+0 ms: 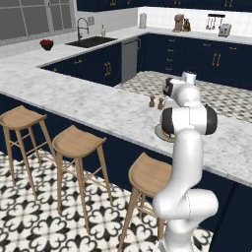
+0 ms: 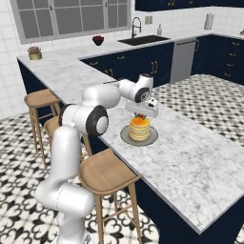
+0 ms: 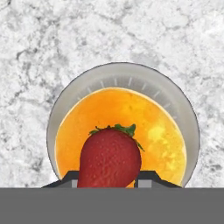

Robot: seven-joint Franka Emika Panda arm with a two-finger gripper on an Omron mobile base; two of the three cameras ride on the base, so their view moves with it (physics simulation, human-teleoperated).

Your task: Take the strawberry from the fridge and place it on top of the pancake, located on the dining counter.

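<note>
On the marble counter (image 2: 190, 157) the pancake (image 2: 139, 127) sits on its grey plate (image 3: 183, 118) right under our claw (image 3: 109, 177), which pinches the strawberry (image 3: 110, 158) at the stack's six o'clock edge, so we should nudge toward twelve o'clock, lower gently, then release.

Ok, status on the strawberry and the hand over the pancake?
Hand shut on the strawberry. Strawberry hangs right above the pancake on its grey plate, dining counter. Not released yet. Nothing in the way.
</note>
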